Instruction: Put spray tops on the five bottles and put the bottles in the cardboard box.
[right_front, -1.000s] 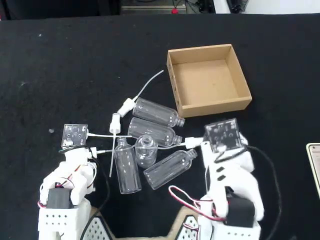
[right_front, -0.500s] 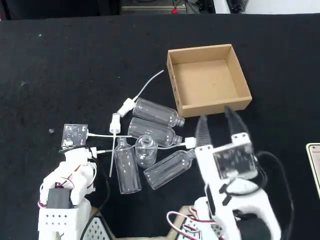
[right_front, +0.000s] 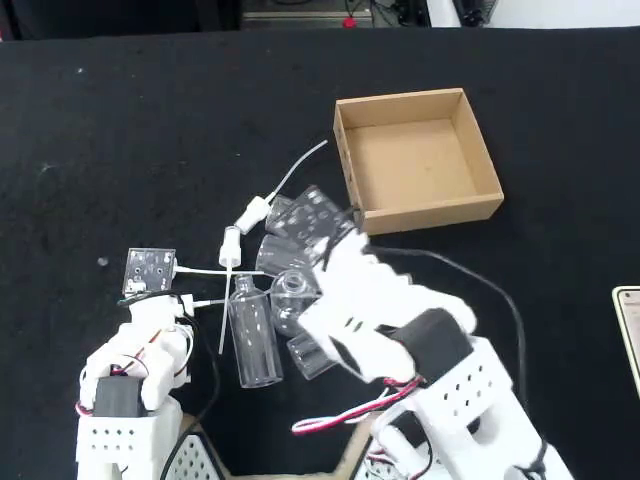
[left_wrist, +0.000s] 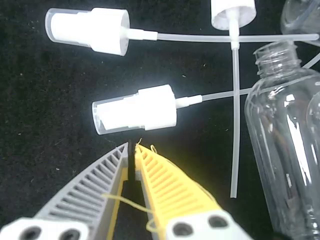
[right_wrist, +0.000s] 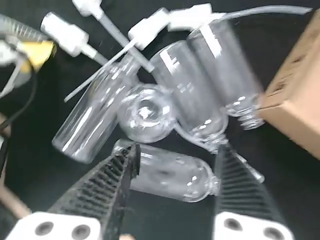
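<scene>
Several clear bottles lie clustered mid-table; one stands upright (right_front: 291, 288) (right_wrist: 146, 114). My right arm (right_front: 390, 320) reaches over them. Its gripper (right_wrist: 175, 160) is open, hanging above a lying bottle (right_wrist: 170, 176) without touching it. Loose white spray tops (right_front: 252, 212) (right_front: 231, 245) with thin tubes lie beside the cluster. My left gripper (left_wrist: 131, 147) is shut and empty, its tips just short of a spray top (left_wrist: 136, 109); another top (left_wrist: 90, 31) lies beyond it. A bottle (left_wrist: 285, 135) lies beside them. The cardboard box (right_front: 478, 150) (right_wrist: 300, 100) sits beyond the bottles with nothing inside.
The table is covered in black cloth. A pale flat object (right_front: 628, 320) lies at the right edge. The left arm's base (right_front: 125, 400) stands at the near left. Open cloth stretches across the far left and the right side.
The right arm opened its fingers and swung left over the bottle cluster, hiding part of it in the high view. The left arm stayed still.
</scene>
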